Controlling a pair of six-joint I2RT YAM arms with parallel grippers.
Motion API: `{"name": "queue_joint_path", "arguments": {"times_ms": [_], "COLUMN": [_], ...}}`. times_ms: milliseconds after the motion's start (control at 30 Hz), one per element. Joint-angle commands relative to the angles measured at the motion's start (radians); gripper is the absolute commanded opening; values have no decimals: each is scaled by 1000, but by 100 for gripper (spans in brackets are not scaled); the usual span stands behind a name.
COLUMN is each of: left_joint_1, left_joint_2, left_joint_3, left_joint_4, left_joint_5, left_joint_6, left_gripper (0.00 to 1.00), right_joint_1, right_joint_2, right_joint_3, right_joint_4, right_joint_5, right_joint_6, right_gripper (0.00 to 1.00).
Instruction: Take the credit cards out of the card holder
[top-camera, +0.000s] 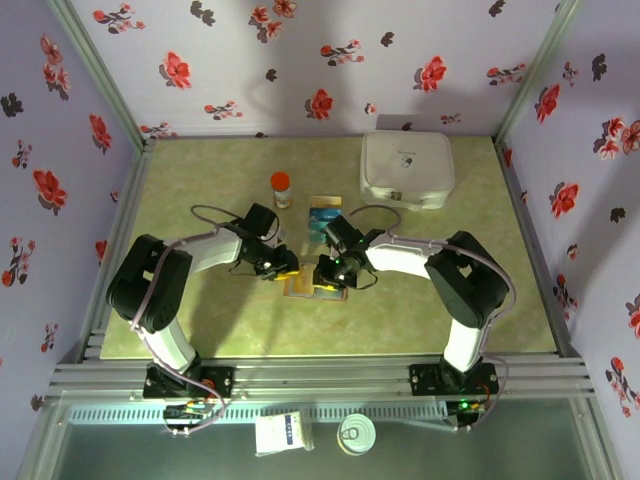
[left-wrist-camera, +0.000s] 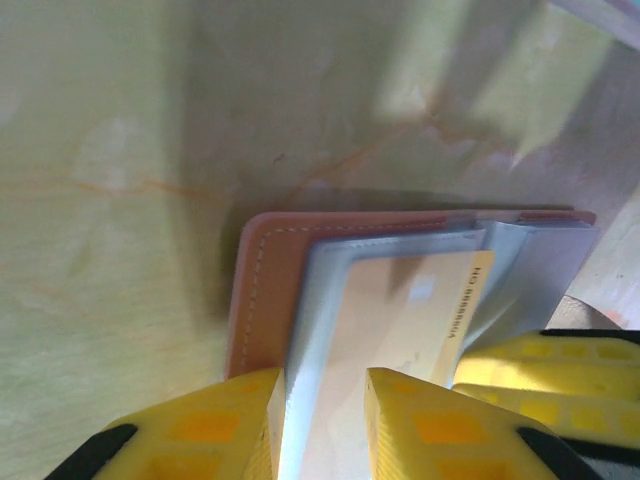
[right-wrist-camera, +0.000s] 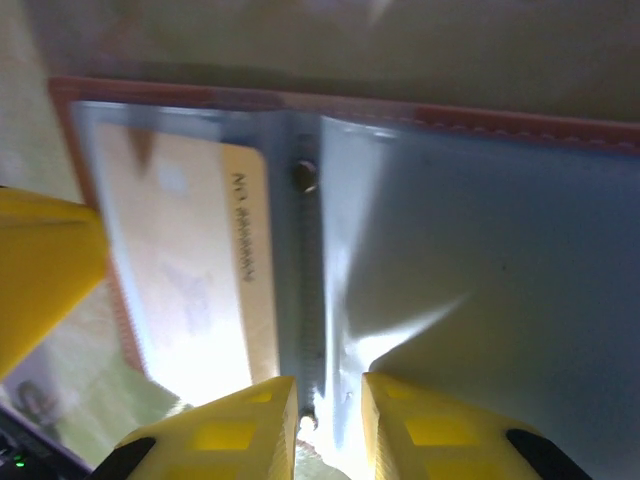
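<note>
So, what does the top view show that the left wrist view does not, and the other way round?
Top view: the white case, the orange-capped bottle and teal cards lying beyond the wallet. Left wrist view: the stitching along the wallet's brown edge and the digits printed on the tan card. Both: the wallet, with the left pincer on it.

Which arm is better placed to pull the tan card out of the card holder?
Left, probably. The left gripper straddles the sleeve holding the tan card, at its edge; the right gripper sits on the middle fold of the card holder, suited to steadying it.
</note>
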Motion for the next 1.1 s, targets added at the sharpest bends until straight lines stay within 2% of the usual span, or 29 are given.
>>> {"name": "queue_joint_path", "arguments": {"times_ms": [0,367,467,867,1067], "left_joint_1": [4,6,7,8,8], "left_joint_2": [-8,-41,-49,-51,-56], "left_joint_3": [-15,-15,-19,-6,-7], "left_joint_4": [-20,-46,-38,-38,-23], "left_joint_5": [-11,-28,-40,-25,-24], "left_joint_6": [12,20,8,13,15], "left_gripper": [27,27,27,27,27], "right_joint_1": [-4,-12,-13,-6,-6], "right_joint_2": [18,1,-42,-150,-166], "right_joint_3": [-1,96,92,-22,1], "right_joint_4": [-64,-273,-274,-131,-158], "right_joint_5": [35,71,65,192,221], "right_joint_6": [-68,-261,-225,-56,-66], "right_gripper": [25,25,26,26,26]}}
